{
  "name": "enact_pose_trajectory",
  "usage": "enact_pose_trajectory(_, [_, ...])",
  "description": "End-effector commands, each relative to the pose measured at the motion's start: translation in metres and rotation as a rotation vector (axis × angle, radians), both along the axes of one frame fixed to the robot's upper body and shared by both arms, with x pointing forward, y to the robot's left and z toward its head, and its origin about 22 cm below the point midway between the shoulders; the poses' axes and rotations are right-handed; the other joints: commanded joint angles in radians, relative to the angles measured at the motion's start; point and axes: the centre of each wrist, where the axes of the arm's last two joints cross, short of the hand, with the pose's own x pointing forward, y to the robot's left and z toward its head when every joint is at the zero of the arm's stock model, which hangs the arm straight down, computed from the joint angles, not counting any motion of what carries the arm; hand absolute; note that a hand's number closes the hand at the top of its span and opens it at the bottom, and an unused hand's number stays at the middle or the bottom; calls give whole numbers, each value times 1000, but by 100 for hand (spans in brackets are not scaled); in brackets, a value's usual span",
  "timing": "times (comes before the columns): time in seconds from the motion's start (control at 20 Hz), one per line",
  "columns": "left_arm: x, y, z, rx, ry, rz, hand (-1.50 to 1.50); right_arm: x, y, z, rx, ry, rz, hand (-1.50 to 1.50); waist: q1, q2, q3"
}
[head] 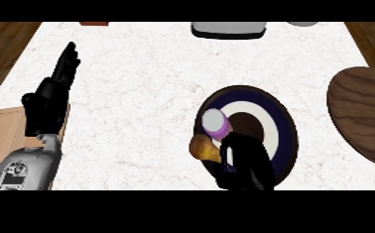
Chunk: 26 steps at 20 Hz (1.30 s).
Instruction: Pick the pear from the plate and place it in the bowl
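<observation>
White marble counter (147,93), ringed plate (282,123), right robot hand (245,165) apparently gripping pear (204,147).

the plate (282,123) lies right of the counter's middle, toward the near edge. on its left rim sits the pear (204,147), with a small round object (215,120) just behind it. the right hand (245,165) is over the plate's near part, touching the pear. the bowl (355,110) lies right of the plate. the left hand (51,98) stands well left of the plate.
</observation>
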Motion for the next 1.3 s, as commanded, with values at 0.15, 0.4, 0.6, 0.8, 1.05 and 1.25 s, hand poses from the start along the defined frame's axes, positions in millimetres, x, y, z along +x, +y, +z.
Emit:
enact_pose_trajectory(0.15, [-3, 13, 3, -10, 10, 20, 0, 0, 53, 57, 143, -221, -107, 150, -21, -7, 2])
enact_pose_trajectory(0.4, [9, 6, -9, 11, 18, 58, 0, -13, 43, 100, 162, -347, -295, 150, -47, -8, 1])
enact_pose_trajectory(0.6, [7, 12, 5, -10, 2, 36, 0, 1, 27, 116, 53, -370, -432, 150, -38, -6, 1])
enact_pose_trajectory(0.8, [-15, 9, -7, -2, 1, 45, 0, 15, -17, 115, 90, -452, -512, 150, -30, -5, 2])
enact_pose_trajectory(1.05, [-8, 16, -16, -2, 7, 19, 0, 26, -68, 105, 136, -503, -601, 150, -33, -2, 2])
enact_pose_trajectory(1.25, [-6, 31, -12, -16, 4, 24, 0, 45, -120, 107, 130, -571, -660, 150, -30, -1, 3])
